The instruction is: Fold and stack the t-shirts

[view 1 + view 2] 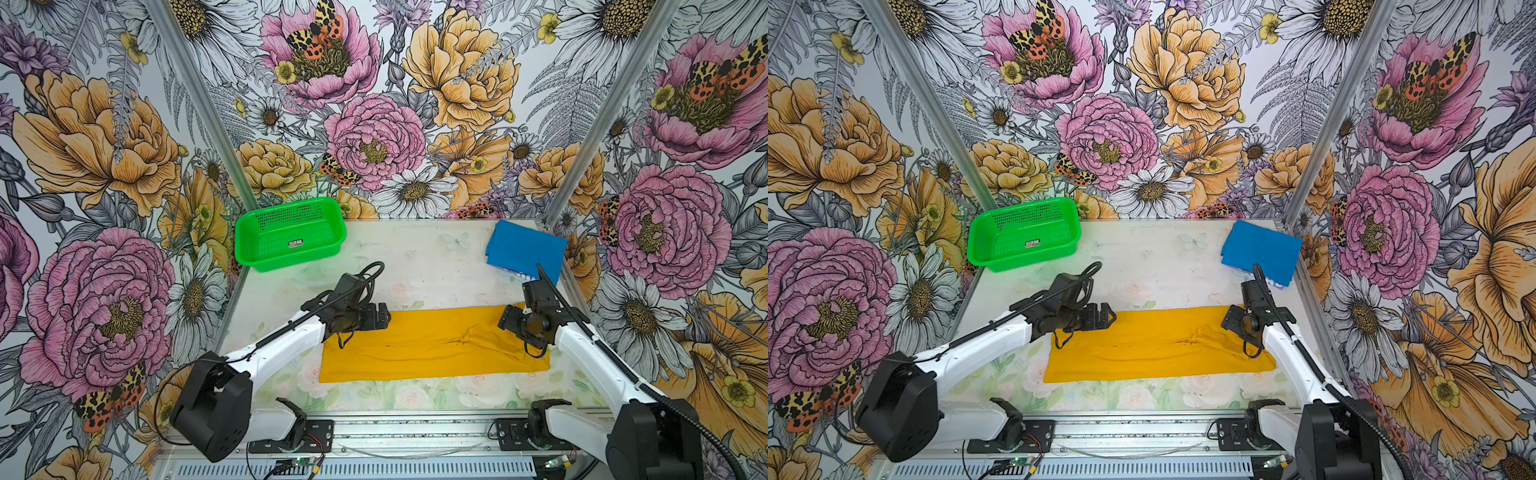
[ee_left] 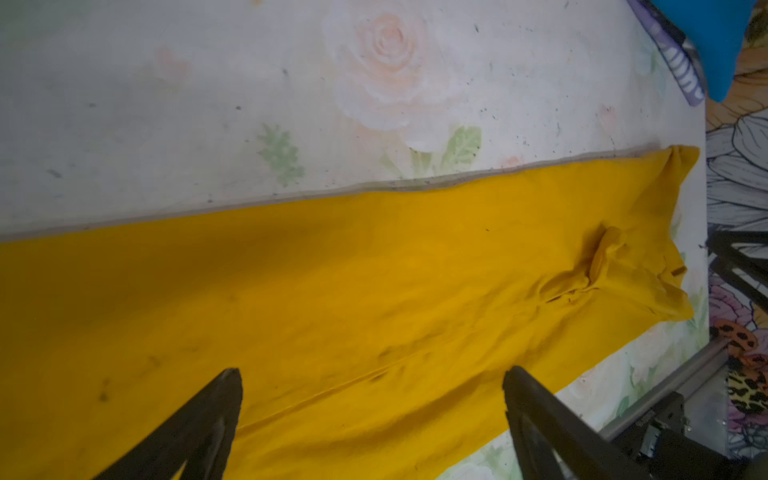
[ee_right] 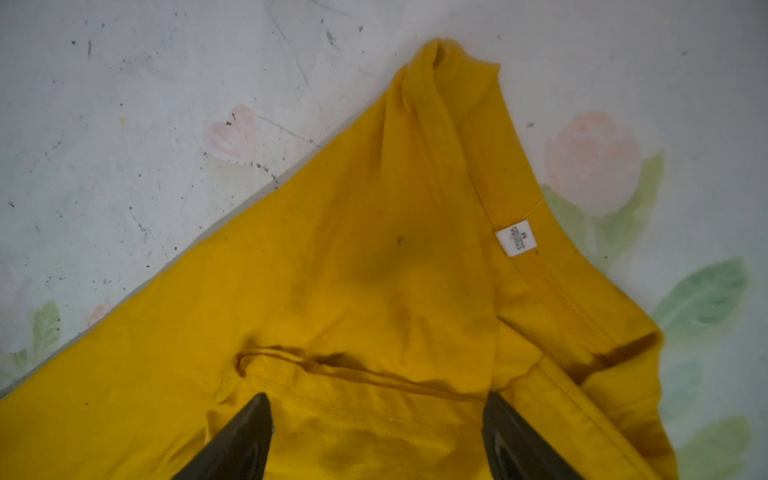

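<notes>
The mustard-yellow t-shirt (image 1: 432, 345) (image 1: 1154, 345) lies folded into a long flat band across the front of the table. My left gripper (image 1: 384, 318) (image 1: 1108, 318) hovers over its left end, open, with only yellow cloth (image 2: 332, 291) below the left gripper (image 2: 372, 374). My right gripper (image 1: 505, 318) (image 1: 1227, 318) is over the collar end, where a white label (image 3: 516, 241) shows. The right gripper (image 3: 378, 399) is open and empty above a wrinkled fold. The blue t-shirt (image 1: 525, 247) (image 1: 1260, 249) (image 2: 715, 41) lies folded at the back right corner.
A green perforated basket (image 1: 291, 237) (image 1: 1023, 237) stands at the back left. Flowered walls close in the table on three sides. An aluminium rail (image 1: 395, 432) with both arm bases runs along the front edge.
</notes>
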Controlling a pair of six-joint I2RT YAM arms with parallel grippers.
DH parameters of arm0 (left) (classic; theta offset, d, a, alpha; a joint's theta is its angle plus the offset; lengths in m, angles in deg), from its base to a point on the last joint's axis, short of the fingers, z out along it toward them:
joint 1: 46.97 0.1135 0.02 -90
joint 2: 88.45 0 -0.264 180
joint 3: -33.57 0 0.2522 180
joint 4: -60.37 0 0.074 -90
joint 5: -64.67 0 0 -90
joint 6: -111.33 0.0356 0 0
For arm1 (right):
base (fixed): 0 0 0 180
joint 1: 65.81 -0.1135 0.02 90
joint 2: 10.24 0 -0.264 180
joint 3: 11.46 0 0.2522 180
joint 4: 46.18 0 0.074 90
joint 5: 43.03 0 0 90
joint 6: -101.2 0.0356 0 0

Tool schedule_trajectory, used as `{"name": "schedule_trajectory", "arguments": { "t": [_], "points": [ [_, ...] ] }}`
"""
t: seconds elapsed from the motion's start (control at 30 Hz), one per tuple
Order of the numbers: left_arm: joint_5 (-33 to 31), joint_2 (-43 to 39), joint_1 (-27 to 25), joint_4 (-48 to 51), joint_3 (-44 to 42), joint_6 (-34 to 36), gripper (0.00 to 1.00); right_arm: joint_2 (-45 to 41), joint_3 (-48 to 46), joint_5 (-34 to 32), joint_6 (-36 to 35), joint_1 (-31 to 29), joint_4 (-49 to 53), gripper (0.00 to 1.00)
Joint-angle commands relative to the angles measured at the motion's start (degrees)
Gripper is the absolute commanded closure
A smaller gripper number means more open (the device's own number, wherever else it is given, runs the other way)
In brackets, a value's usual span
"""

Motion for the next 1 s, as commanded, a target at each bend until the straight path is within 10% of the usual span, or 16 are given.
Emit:
{"name": "schedule_trajectory", "arguments": {
  "t": [0.0,0.47,0.97],
  "points": [
    [5.3,8.0,-6.6,-4.9,7.8,4.9,0.01,-1.1,2.2,0.2,-0.6,1.5,-0.1,0.19],
    [5.0,46.0,-19.0,-2.4,48.1,8.0,0.37,-4.6,4.6,19.1,-3.0,22.1,1.9,0.14],
    [4.7,51.2,-22.1,1.1,52.3,8.9,0.54,-4.5,7.1,23.6,-6.4,30.4,2.9,0.13]
  ]
}}
